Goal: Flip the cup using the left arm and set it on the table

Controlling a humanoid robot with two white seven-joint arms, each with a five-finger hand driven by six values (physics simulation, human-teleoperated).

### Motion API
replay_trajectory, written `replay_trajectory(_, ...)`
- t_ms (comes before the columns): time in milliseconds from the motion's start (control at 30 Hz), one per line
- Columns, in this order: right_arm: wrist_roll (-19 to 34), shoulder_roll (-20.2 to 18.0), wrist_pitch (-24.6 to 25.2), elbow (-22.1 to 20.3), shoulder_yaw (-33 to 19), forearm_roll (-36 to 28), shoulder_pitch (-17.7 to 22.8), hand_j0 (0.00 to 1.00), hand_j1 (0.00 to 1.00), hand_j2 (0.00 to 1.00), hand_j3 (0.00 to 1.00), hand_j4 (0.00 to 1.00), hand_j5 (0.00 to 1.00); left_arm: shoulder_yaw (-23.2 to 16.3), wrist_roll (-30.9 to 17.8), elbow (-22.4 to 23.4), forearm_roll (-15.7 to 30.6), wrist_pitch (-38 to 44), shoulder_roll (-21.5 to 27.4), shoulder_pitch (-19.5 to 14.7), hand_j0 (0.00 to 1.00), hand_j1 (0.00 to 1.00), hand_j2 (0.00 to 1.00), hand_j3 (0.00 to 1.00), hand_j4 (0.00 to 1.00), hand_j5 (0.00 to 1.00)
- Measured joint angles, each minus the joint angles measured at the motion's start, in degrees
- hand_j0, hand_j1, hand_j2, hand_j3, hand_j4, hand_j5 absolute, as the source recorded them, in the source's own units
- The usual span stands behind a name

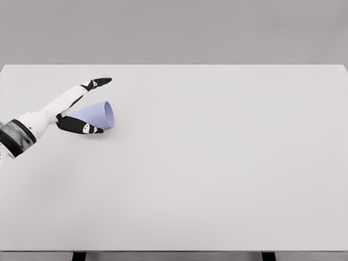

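From the head camera I see my left hand (87, 109) over the far left side of the white table (217, 174). The light purple cup (98, 115) lies on its side there, its open mouth facing right. My fingers (98, 83) are spread wide — one group above the cup, the thumb under it. They sit right against the cup, but I cannot tell if they really grip it.

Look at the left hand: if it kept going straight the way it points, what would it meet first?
The left hand points toward the upper right, with the cup lying on its side between its fingers. Beyond the fingertips there is only bare table, so the way looks free up to the far edge, though depth is hard to judge.
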Motion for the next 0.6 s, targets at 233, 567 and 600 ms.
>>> replay_trajectory(233,0.00,0.00,-0.01,0.01,0.00,0.00,0.09,1.00,1.00,1.00,1.00,1.00,1.00,-0.90,-0.04,0.02,-0.14,5.14,0.02,-1.23,1.00,1.00,1.00,1.00,1.00,1.00)
replay_trajectory(567,0.00,0.00,0.00,0.01,0.00,0.00,0.09,1.00,1.00,1.00,1.00,1.00,1.00,-3.69,-0.02,0.02,-0.38,13.15,0.05,-4.83,1.00,1.00,1.00,1.00,1.00,1.00)
replay_trajectory(600,0.00,0.00,0.00,0.01,0.00,0.00,0.09,1.00,1.00,1.00,1.00,1.00,1.00,-4.13,-0.01,0.02,-0.43,13.61,0.08,-5.01,1.00,1.00,1.00,1.00,1.00,1.00)
